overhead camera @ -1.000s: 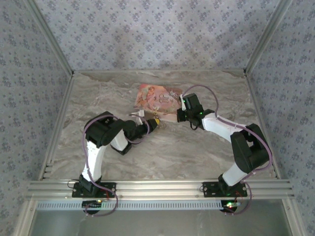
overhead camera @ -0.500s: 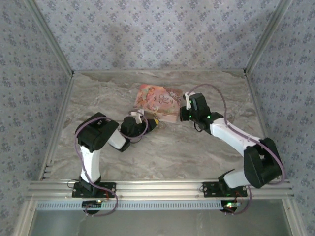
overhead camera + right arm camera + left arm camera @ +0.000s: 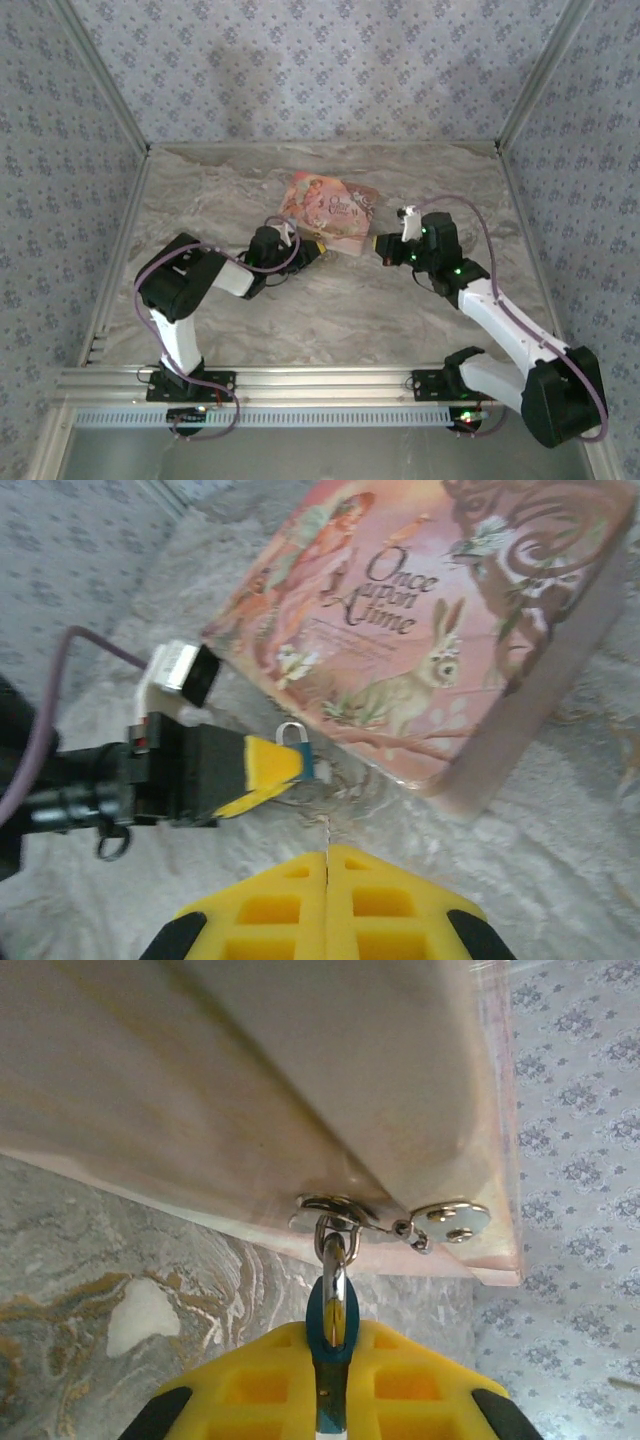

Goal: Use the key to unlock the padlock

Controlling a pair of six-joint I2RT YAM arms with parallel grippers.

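At the near edge of the pouch (image 3: 330, 208), your left gripper (image 3: 312, 252) is clamped on the padlock (image 3: 333, 1322), whose shackle passes through the pouch's clasp ring (image 3: 336, 1230). Your right gripper (image 3: 384, 248) stands near it on the right, fingers pressed together and pointed at the lock. A thin sliver at their tips may be the key (image 3: 326, 835), but it is too small to be sure.

You look to be at the aligning step: lock steadied, key not yet in. Next you'd need to line the tip up with the keyhole, which I can't see, and go in straight without dragging the pouch.

The pouch cover reads "Once upon A time", with a rabbit drawn below the words.
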